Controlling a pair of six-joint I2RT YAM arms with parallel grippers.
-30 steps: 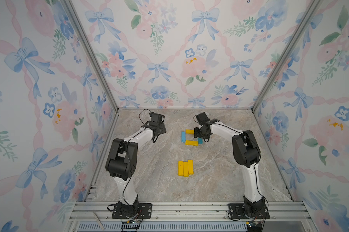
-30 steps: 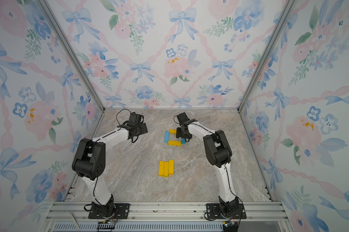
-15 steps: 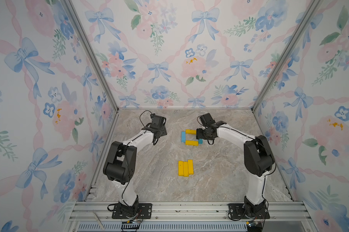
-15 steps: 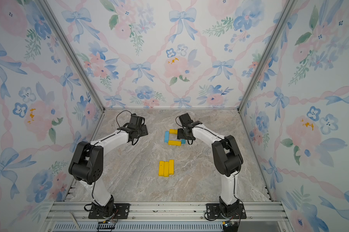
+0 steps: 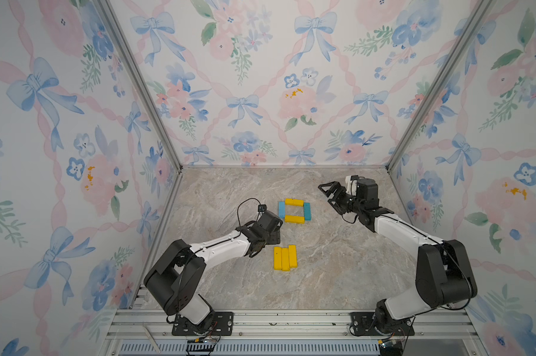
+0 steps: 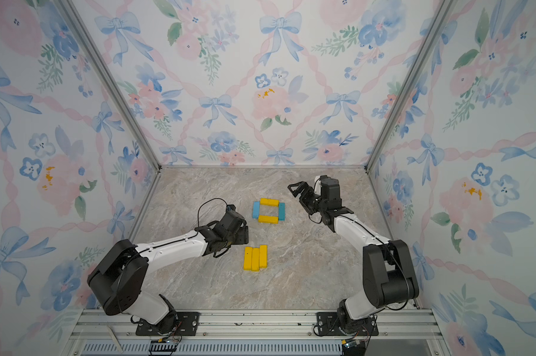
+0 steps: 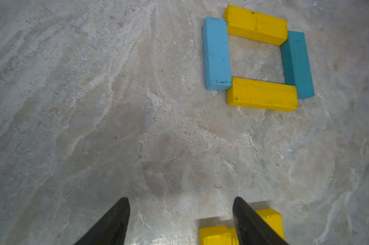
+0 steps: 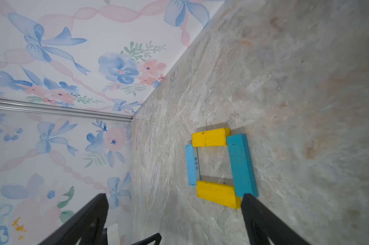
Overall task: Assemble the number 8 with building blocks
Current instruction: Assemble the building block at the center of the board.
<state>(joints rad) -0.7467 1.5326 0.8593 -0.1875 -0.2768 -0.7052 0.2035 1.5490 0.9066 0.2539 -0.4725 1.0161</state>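
Blocks first: in a top view four bars close the upper loop on the tabletop, three spare yellow bars lie packed side by side just robot-side of that loop, and the right gripper hangs beside the loop, spread wide and empty. In the left wrist view the left gripper gapes open on nothing, one finger over the spare bars. We would straddle an outer spare across its narrow width, lift clear, and seat it on the loop's robot side, in line with its light blue bar, without nudging it. The right wrist view shows the teal bar meeting both yellow crossbars.
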